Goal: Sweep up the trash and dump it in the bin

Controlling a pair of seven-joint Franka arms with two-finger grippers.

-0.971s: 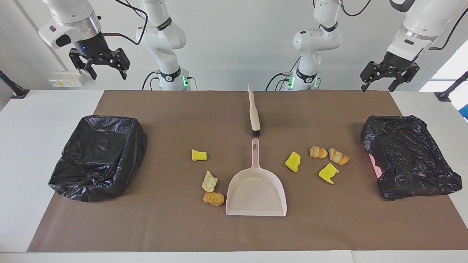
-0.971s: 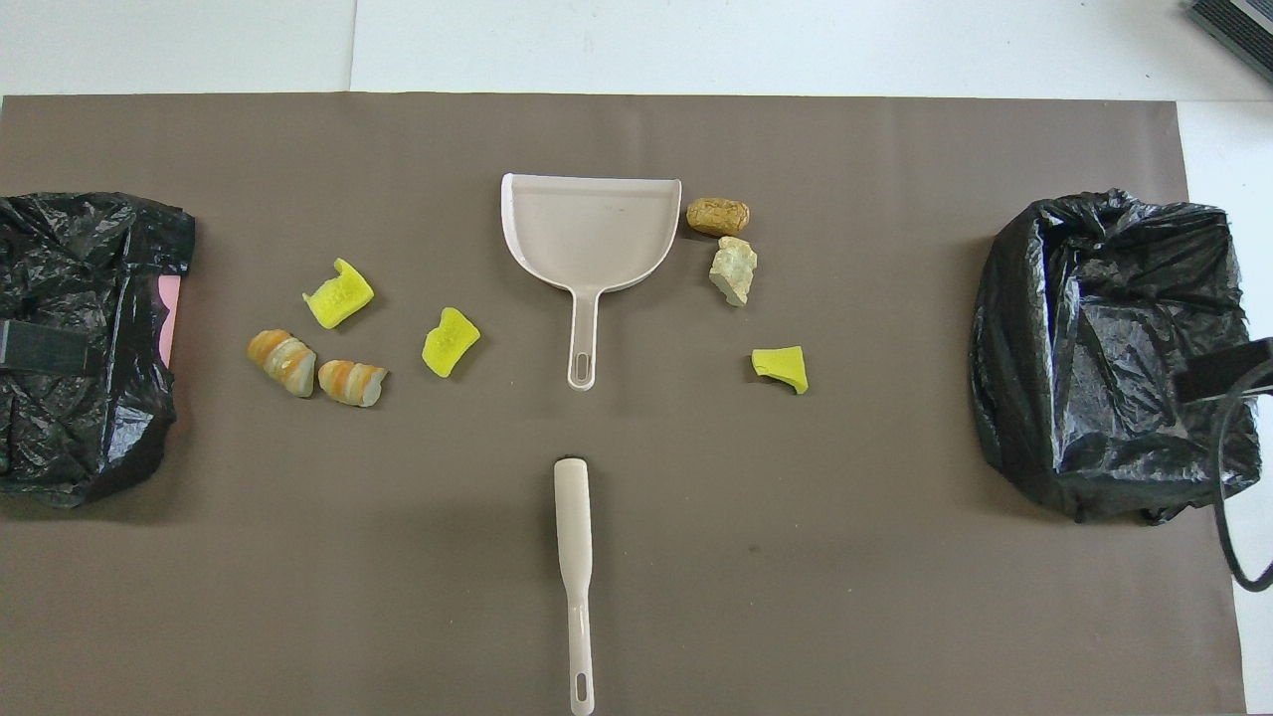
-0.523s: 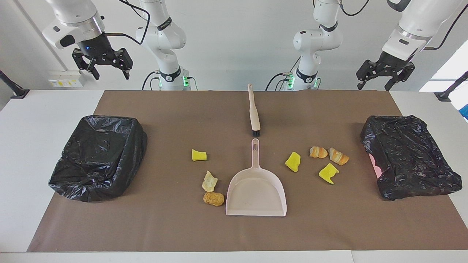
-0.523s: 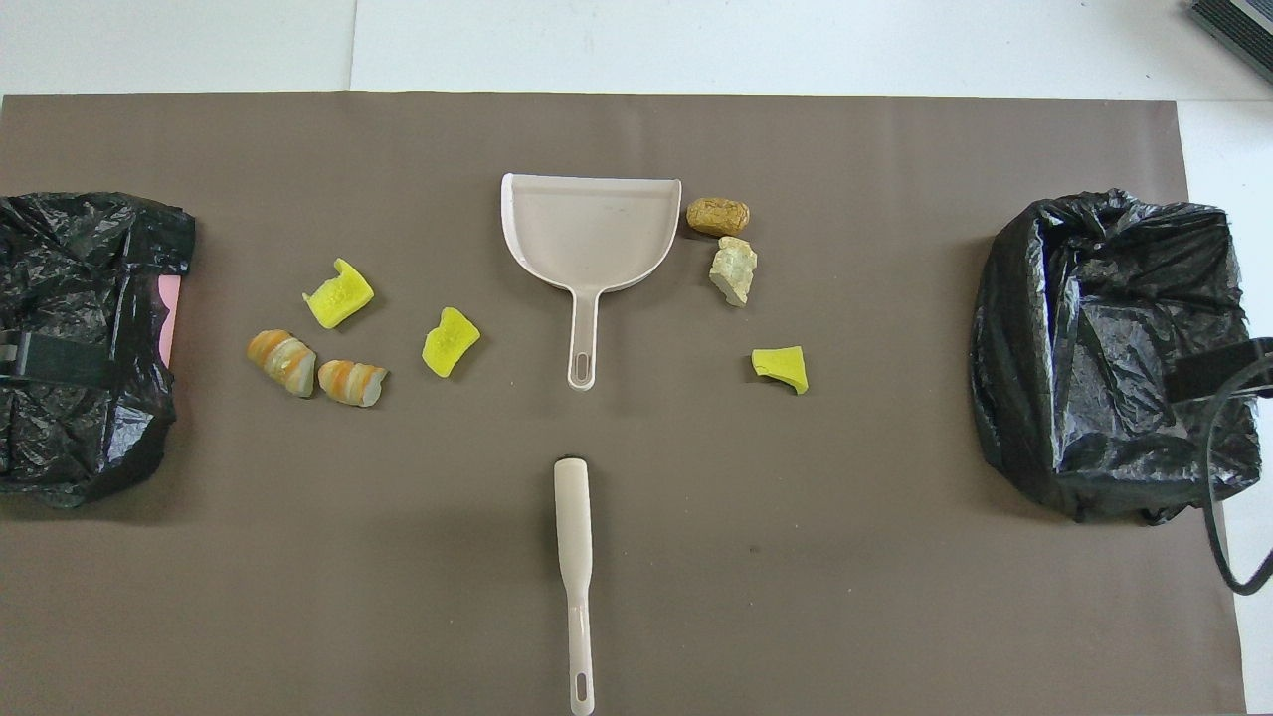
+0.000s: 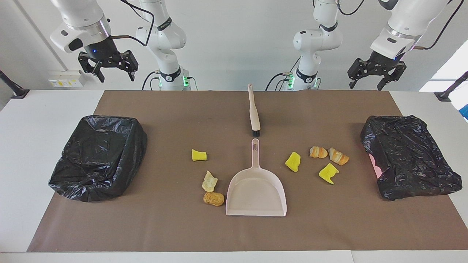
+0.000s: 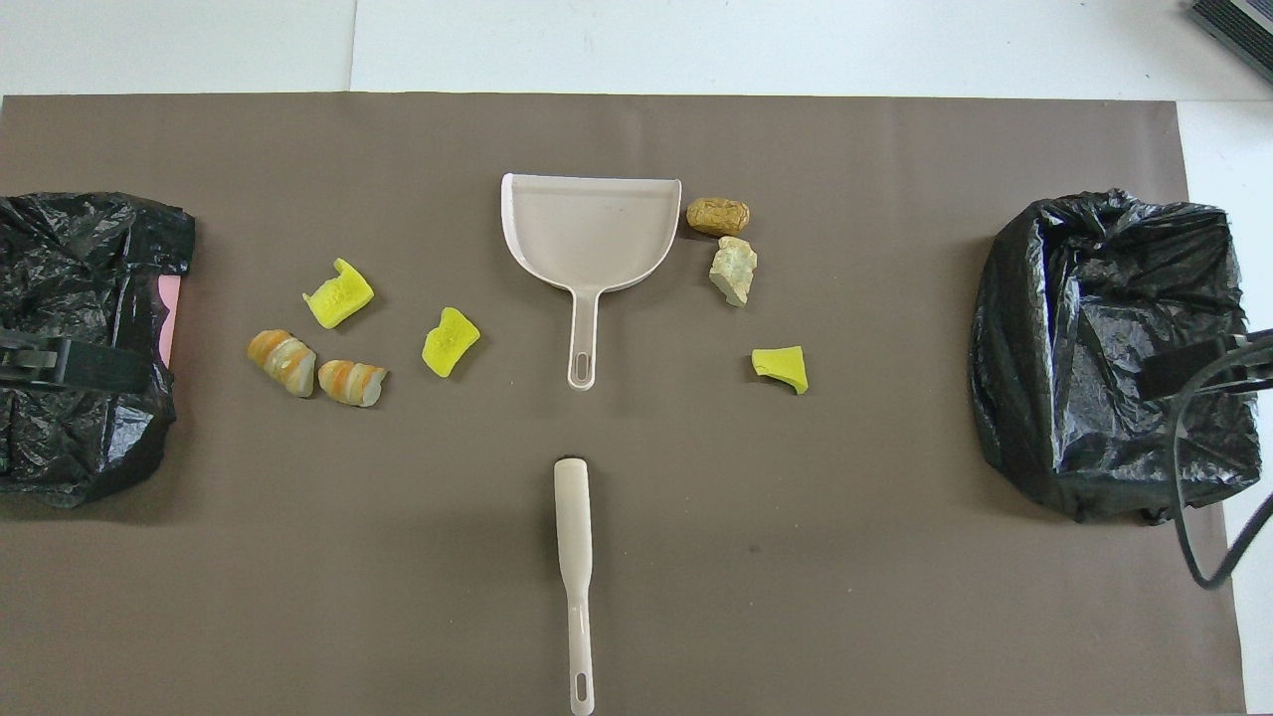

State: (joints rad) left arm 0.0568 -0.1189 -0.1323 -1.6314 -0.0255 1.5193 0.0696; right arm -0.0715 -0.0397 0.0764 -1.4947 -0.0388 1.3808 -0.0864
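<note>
On the brown mat (image 5: 175, 226) at mid-table lies everything the job needs, none of it touched: the pale pink dustpan (image 5: 256, 190) sits with its handle pointing toward the robots, and the beige brush (image 5: 253, 111) lies just nearer to them, in line with that handle, bristles almost at the handle's tip. The trash is 7 scraps in 2 loose groups beside the pan. Toward the right arm's end are a yellow sponge chunk (image 5: 199, 155), a pale crumbly lump (image 5: 209, 181) and a brown lump (image 5: 214, 198) close to the pan's wall. Toward the left arm's end are 2 yellow chunks (image 5: 293, 161) and 2 striped pastry pieces (image 5: 328, 153). A black-bagged bin (image 5: 98, 157) stands at the right arm's end and another bagged bin (image 5: 407, 157) at the left arm's end. The right gripper (image 5: 109, 67) hangs high above its own end of the table, jaws wide and empty; the left gripper (image 5: 374, 75) hangs likewise over its own end, also wide and empty. By my reading the task is at its very start, with no tool picked up. The next move likely calls for 1 arm to descend on the brush handle and the other on the dustpan handle, each closing squarely across a thin, flat-lying grip.
</note>
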